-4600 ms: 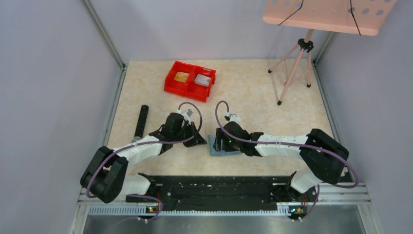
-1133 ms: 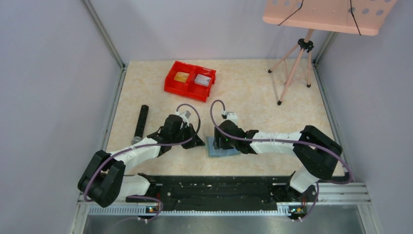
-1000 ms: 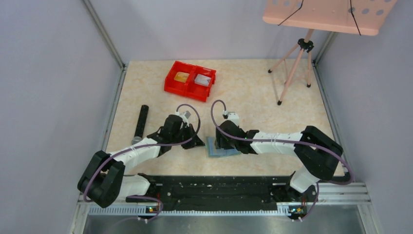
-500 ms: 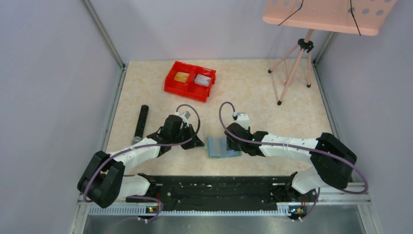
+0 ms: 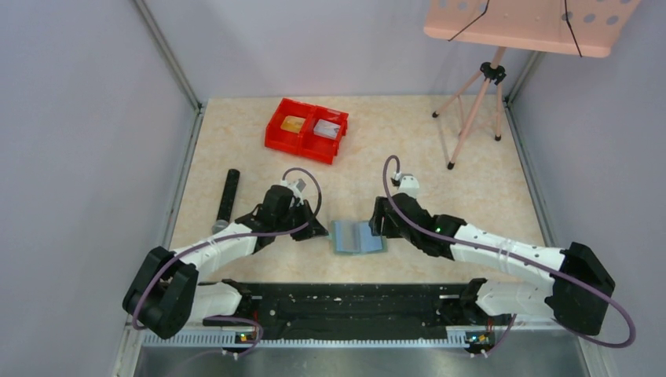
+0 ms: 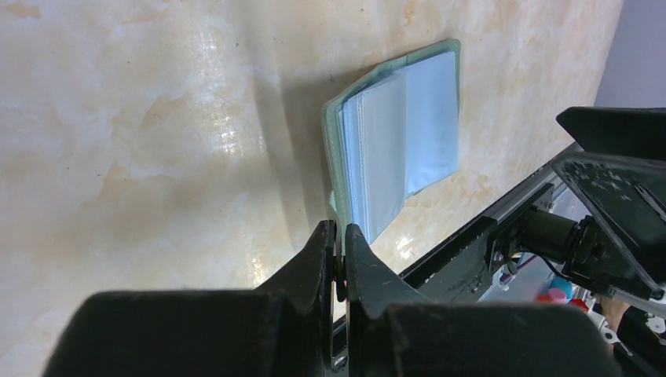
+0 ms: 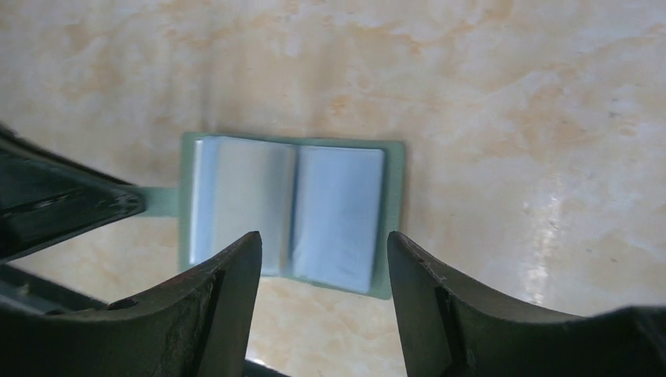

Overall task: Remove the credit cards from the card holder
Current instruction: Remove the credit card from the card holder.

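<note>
At far left a black cylinder (image 5: 228,195) lies on the table (image 5: 440,157), where it was a second ago. The left arm has shifted only slightly. The left gripper (image 5: 320,229) is clamped tight on the small tab (image 7: 159,201) at the left edge of the card holder (image 5: 357,236).

The main change is on the right. A second ago the right arm lay across the holder and hid most of it. Now that arm has swung out to the right, and both halves of the holder show bare. The right gripper (image 5: 380,225) sits at the holder's right edge with its jaws well apart and nothing between them.

The card holder is held open above the table near its front edge, between the two grippers. Its long axis runs left to right, its fold runs near to far, and its tab points left into the left gripper. The left half carries a stack of pale blue-grey leaves. Whether cards sit in them cannot be told.

Farther back, left of centre, a red bin (image 5: 284,144) holds a gold card (image 5: 293,123) in its left compartment and a pale card (image 5: 327,128) in its right. A tripod (image 5: 475,106) stands at far right.
</note>
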You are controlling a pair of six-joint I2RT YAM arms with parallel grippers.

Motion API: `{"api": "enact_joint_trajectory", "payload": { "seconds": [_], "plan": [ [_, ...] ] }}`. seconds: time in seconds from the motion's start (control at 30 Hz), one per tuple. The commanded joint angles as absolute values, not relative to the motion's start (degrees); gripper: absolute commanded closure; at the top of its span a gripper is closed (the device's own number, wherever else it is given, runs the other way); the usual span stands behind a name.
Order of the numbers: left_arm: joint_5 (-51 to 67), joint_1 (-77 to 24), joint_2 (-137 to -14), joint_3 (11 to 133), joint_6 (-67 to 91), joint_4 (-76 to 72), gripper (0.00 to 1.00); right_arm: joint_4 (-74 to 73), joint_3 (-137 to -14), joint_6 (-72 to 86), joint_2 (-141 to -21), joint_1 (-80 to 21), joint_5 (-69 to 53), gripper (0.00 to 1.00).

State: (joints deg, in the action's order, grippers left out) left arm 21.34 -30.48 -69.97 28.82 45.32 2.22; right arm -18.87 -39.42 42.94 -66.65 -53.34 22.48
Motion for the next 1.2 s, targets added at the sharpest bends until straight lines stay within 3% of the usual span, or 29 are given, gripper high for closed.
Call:
{"api": "enact_joint_trajectory", "payload": {
  "seconds": [0.0, 0.13, 0.7, 1.17],
  "plan": [
    [21.27, -30.61, -68.53, 30.67, 45.34, 1.46, 1.0, -5.35, -37.33, 42.08, -64.07, -52.97, 13.32, 0.41],
    [21.59, -30.61, -68.51, 30.2, 45.79, 1.06, 1.0, -1.95, -38.44, 43.0, -68.4, -53.07, 10.44, 0.42],
    [22.72, -30.64, -68.32, 29.35, 46.76, -1.17, 1.0, 2.28, -42.62, 43.47, -85.83, -54.46, 8.56, 0.32],
    [22.42, -30.67, -68.38, 29.25, 46.65, -1.17, 1.0, 0.73, -44.31, 43.85, -90.64, -56.04, 10.07, 0.33]
  ]
}}
